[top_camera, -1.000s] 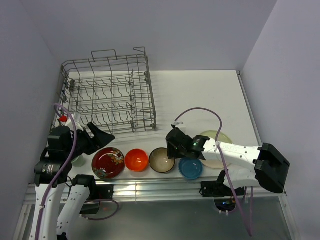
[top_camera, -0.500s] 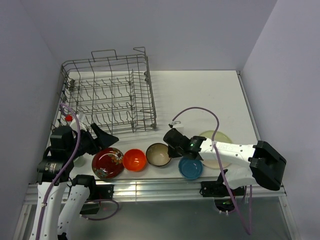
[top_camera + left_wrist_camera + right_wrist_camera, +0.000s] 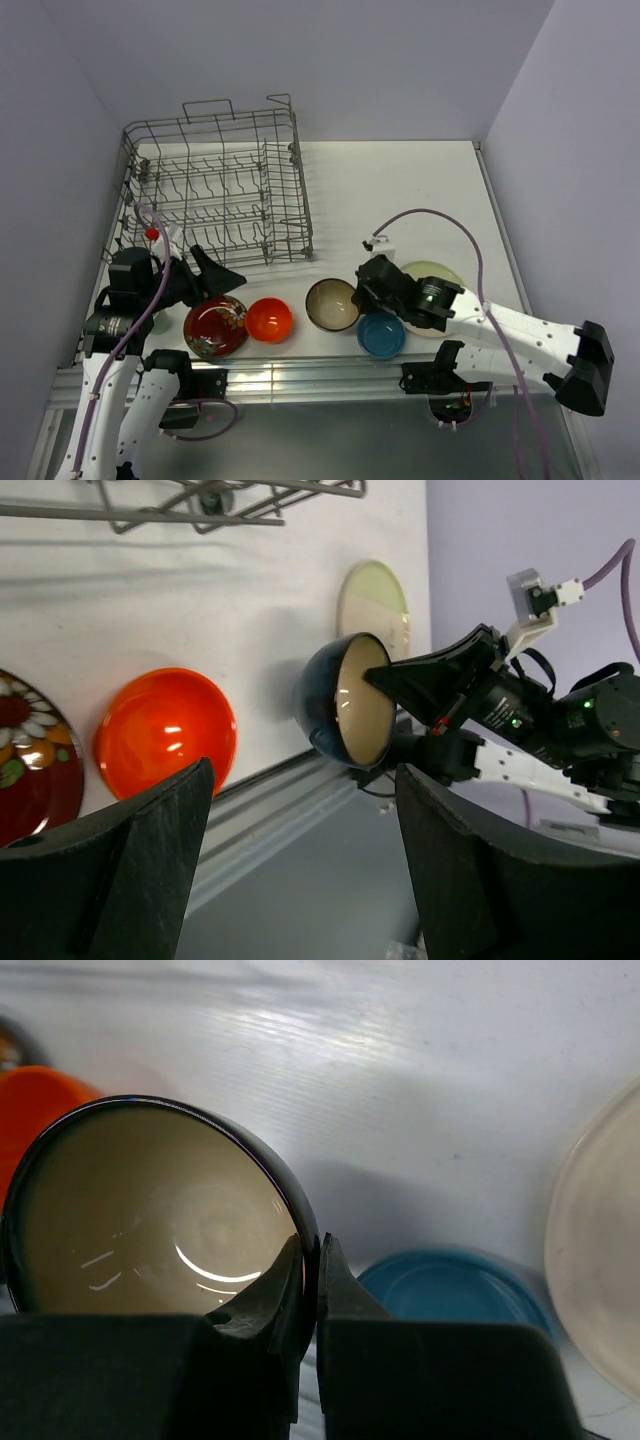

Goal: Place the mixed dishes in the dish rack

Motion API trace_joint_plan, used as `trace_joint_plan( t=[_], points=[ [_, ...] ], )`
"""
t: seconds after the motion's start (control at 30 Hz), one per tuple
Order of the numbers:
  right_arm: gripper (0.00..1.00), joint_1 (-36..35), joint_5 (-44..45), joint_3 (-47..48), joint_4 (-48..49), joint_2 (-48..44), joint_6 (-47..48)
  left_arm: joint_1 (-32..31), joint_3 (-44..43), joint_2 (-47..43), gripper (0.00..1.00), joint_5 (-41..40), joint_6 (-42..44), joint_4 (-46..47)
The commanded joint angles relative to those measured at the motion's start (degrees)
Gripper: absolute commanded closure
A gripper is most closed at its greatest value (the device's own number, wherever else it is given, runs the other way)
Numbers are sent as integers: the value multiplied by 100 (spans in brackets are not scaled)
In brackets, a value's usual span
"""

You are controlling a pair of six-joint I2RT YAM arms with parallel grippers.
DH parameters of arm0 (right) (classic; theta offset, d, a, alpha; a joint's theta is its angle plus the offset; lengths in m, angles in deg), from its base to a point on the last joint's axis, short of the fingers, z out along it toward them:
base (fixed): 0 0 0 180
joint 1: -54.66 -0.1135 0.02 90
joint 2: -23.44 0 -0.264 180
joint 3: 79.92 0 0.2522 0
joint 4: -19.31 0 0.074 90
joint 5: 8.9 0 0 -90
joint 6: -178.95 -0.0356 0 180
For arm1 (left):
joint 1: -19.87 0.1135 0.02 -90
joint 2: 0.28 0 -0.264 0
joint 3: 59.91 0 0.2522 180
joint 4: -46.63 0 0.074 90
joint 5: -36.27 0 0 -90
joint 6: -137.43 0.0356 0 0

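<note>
Rim of beige-lined bowl (image 3: 332, 304) now pinched in our right gripper (image 3: 362, 297), bowl lifted. Left gripper (image 3: 214, 270) wide, empty; next we carry far-left to rack (image 3: 302, 190).

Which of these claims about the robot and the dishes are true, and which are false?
1. The right gripper pinches the rim of the beige-lined bowl. True.
2. The rack holds a dish. False: no dish is in it.
3. The left gripper is shut on a bowl. False: it is open and holds nothing.
4. The orange bowl sits between the red bowl and the beige-lined bowl. True.
</note>
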State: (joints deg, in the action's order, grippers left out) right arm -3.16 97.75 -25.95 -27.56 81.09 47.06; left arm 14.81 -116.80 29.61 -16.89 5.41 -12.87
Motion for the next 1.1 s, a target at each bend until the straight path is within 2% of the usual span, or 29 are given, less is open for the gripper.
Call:
trace_joint_plan(
  t=[0.0,0.13,0.3,0.47,0.67,1.07],
  points=[
    [100,-19,-415,609,182,-587,-12,5,59,96,21,735,-236,661],
    [100,-19,-775,1006,269,-720,-12,-109,-2,254,17,1184,-500,1346],
    [100,-10,-1163,1630,559,-405,-30,-679,-301,447,9,1159,-772,1839],
    [100,-10,-1365,2210,673,27,-4,-1574,-389,623,1,686,-1079,2217],
    [100,-10,-1462,2685,761,352,23,-2182,-169,729,1,421,-1449,2701],
    [100,-10,-1383,2799,806,186,49,-2368,-336,931,1,43,-1265,2421]
  ],
)
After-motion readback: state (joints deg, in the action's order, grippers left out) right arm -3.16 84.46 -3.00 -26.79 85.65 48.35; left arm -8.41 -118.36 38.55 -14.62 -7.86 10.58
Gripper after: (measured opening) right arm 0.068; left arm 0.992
